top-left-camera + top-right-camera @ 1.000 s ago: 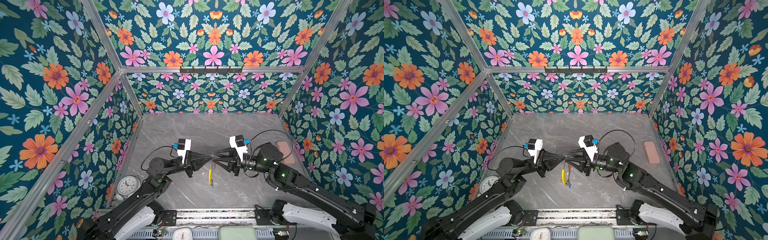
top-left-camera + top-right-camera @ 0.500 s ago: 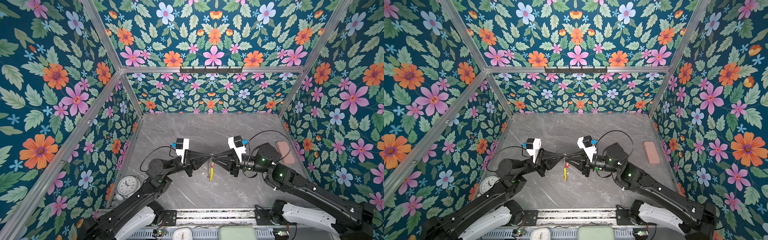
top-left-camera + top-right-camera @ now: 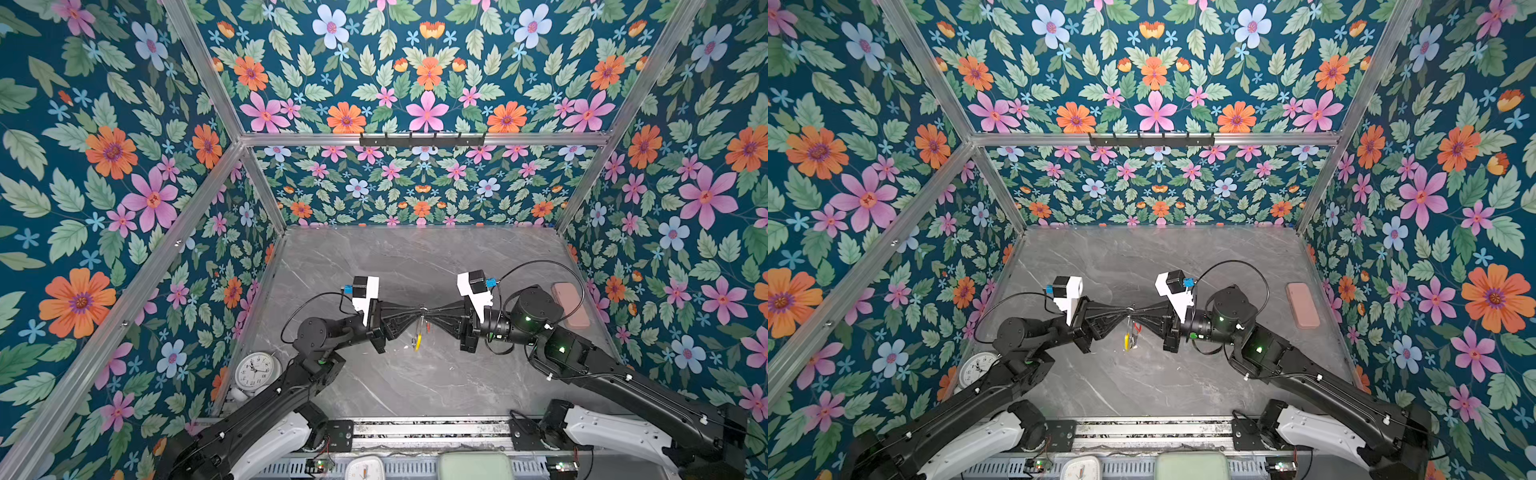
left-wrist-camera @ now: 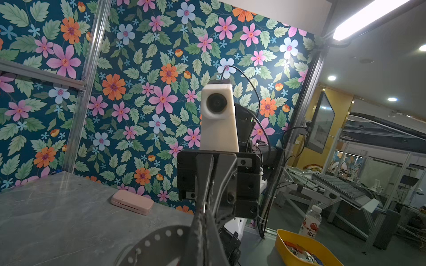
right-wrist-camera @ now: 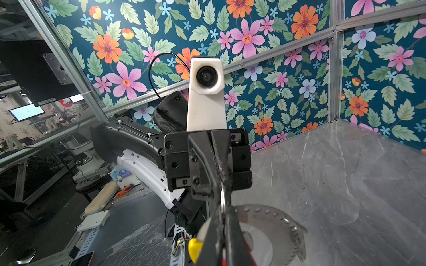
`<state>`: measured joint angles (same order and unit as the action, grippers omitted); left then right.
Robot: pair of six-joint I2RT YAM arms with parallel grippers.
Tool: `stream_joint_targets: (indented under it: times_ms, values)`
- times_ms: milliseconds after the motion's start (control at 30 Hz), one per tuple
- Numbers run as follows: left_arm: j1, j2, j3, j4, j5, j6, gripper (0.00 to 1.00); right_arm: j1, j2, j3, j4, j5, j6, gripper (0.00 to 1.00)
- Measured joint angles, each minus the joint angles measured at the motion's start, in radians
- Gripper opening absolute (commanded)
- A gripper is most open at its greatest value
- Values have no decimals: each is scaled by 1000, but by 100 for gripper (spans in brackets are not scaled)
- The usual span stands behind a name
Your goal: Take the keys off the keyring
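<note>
Two black robot arms are seen from above, reaching in from the near edge of a grey marbled worktop (image 3: 415, 257) and meeting tip to tip above its middle. The left hand (image 3: 415, 312) is closed tight, and the right hand (image 3: 430, 311) is closed just as tight facing it, so that the two sets of fingertips nearly touch. The keyring (image 3: 422, 318) is pinched at its top between both hands and is hung edge-on below them, above the worktop. Its yellow section (image 3: 417, 341) is at the low end, and a key's red tag (image 3: 428, 328) is shown just beside the hoop. In the right wrist view the thin wire of the hoop (image 5: 223, 200) is seen passing in between that hand's fingers (image 5: 235, 235). A round white clock (image 3: 254, 370) is placed at the near left corner, and a flat pink case (image 3: 570, 304) is laid by the right edge, well apart from the hands.
</note>
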<state>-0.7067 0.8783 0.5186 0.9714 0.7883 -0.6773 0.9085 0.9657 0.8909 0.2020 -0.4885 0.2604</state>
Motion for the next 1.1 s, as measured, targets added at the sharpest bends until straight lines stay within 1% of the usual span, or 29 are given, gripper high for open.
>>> stream_joint_targets:
  times_ms: [100, 167, 233, 333, 467, 600, 767, 900, 967, 1100]
  values:
    - [0, 0, 0, 1, 0, 0, 20, 0, 0, 4, -6, 0, 0, 0]
    - [0, 1, 2, 1, -1, -8, 29, 2, 0, 10, -22, -7, -3, 0]
    - [0, -3, 3, 0, -1, -14, 35, 3, -2, 16, -40, -9, -5, 0]
    - [0, -29, 12, -31, -3, -14, 39, 2, -8, 26, -74, -9, -11, 0]
    - [0, -83, 45, -146, -5, 14, 39, 2, -11, 56, -154, -8, -30, 0]
    - [0, -104, 117, -315, 0, 66, 37, 2, 5, 124, -271, -8, -60, 0]
    - [0, -84, 214, -534, 23, 126, 39, 2, 47, 211, -433, -9, -106, 0]
    - [0, -64, 286, -700, 48, 184, 38, 2, 87, 277, -543, -17, -135, 0]
    - [0, -56, 308, -760, 55, 209, 35, 2, 100, 294, -579, -17, -148, 0]
    - [0, -31, 332, -854, 81, 240, 34, 2, 116, 317, -636, -16, -163, 0]
